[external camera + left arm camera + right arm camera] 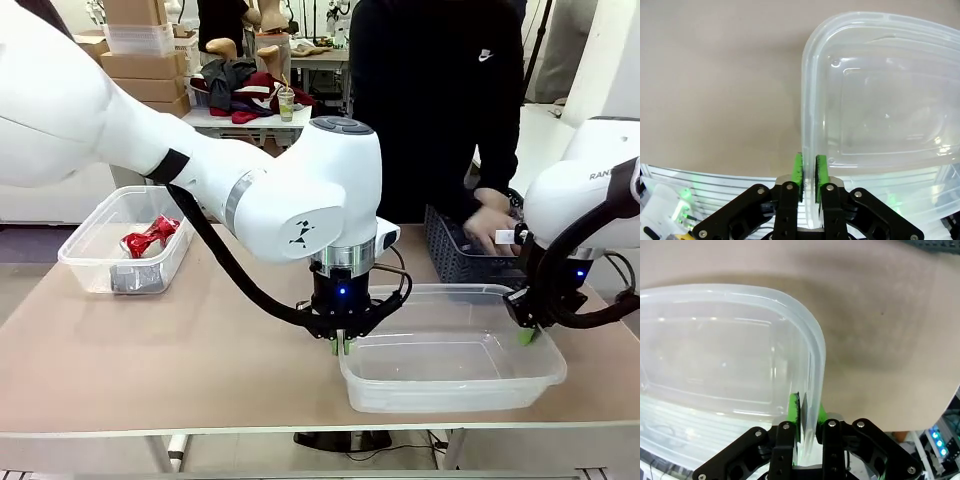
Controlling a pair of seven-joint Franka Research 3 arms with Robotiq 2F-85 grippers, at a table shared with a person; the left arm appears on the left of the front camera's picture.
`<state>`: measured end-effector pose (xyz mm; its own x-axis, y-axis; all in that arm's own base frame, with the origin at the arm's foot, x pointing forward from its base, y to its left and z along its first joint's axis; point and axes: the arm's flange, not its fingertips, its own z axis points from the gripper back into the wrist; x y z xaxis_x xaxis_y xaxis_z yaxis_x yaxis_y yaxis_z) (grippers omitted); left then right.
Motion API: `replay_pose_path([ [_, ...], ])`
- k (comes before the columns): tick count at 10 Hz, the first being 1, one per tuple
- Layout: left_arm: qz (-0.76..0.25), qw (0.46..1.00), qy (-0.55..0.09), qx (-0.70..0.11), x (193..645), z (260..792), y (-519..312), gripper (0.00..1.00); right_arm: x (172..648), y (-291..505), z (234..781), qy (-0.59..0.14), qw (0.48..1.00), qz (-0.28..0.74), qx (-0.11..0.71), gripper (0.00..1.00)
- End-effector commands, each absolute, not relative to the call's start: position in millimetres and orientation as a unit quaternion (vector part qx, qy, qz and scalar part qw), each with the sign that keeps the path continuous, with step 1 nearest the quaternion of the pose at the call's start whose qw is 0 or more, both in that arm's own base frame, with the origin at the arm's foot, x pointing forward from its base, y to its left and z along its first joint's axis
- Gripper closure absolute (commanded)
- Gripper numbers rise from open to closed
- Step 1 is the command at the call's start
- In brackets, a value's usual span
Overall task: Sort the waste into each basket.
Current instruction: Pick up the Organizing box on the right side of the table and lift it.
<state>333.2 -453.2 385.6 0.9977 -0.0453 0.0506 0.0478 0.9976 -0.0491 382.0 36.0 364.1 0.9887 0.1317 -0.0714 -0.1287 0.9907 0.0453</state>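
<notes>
A clear tub stands empty at the front right of the table. My left gripper is shut on the tub's left rim. In the left wrist view, the left gripper pinches the tub's rim between its green pads. My right gripper is shut on the right rim. In the right wrist view, the right gripper clamps the tub's wall. I cannot tell whether the tub is lifted. A second clear tub at the left holds a red crushed can and a silver one. No plastic bottles are in view.
A dark lattice basket sits at the far right, with the person's hand inside it. The person stands at the far side. Bare tabletop lies between the two tubs.
</notes>
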Motion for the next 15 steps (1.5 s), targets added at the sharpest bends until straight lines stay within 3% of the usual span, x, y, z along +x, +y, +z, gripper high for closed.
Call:
replay_pose_path([
  [1, -0.012, 0.999, -0.035, -0.019, 334, 388, -459, 1.00, 356, 33, 348, 0.025, 0.995, 0.081, 0.050, 1.00],
  [5, -0.008, 0.998, -0.043, -0.034, 330, 403, -448, 1.00, 354, 40, 359, 0.027, 0.995, 0.088, 0.044, 1.00],
  [8, 0.007, 0.997, -0.069, -0.037, 320, 464, -408, 1.00, 351, 67, 429, 0.065, 0.995, 0.075, -0.009, 1.00],
  [9, 0.029, 0.996, -0.082, -0.004, 317, 486, -396, 1.00, 353, 76, 453, 0.066, 0.994, 0.083, -0.016, 1.00],
  [11, 0.049, 0.994, -0.101, -0.005, 318, 524, -375, 1.00, 364, 91, 489, 0.029, 0.998, 0.060, 0.005, 1.00],
  [12, 0.067, 0.991, -0.119, -0.009, 318, 531, -367, 1.00, 367, 95, 498, 0.001, 0.998, 0.050, 0.032, 1.00],
  [13, 0.028, 0.996, -0.087, -0.019, 310, 511, -399, 1.00, 361, 90, 498, -0.021, 0.999, 0.018, 0.033, 1.00],
  [15, 0.028, 0.996, -0.087, -0.019, 310, 511, -399, 1.00, 360, 100, 503, 0.008, 0.998, 0.062, 0.021, 1.00],
])
